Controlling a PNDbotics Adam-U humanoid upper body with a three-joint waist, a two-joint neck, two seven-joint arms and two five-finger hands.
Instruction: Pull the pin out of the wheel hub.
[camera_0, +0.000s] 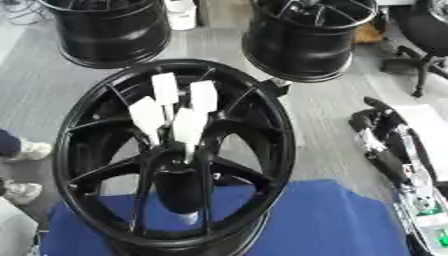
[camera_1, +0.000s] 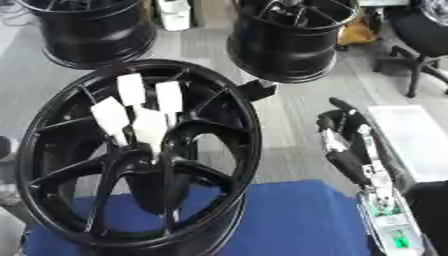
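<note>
A large black wheel hub (camera_0: 262, 130) stands tilted on a blue cloth (camera_0: 350, 220), its open face towards me. Several white pins with thick block-shaped heads (camera_0: 189, 125) stick out of its centre, fanned upward; their lower ends meet at the dark middle boss (camera_0: 179, 170). My right hand (camera_1: 339, 145) hangs to the right of the wheel, well apart from it, fingers relaxed and pointing up, holding nothing. My left hand is in neither view.
Two more black rims (camera_0: 114, 30) (camera_0: 302, 40) stand on the grey floor behind the wheel. An office chair (camera_0: 420, 45) is at the back right, and a white container (camera_0: 182, 15) between the rims. A person's shoes (camera_0: 31, 150) show at the left edge.
</note>
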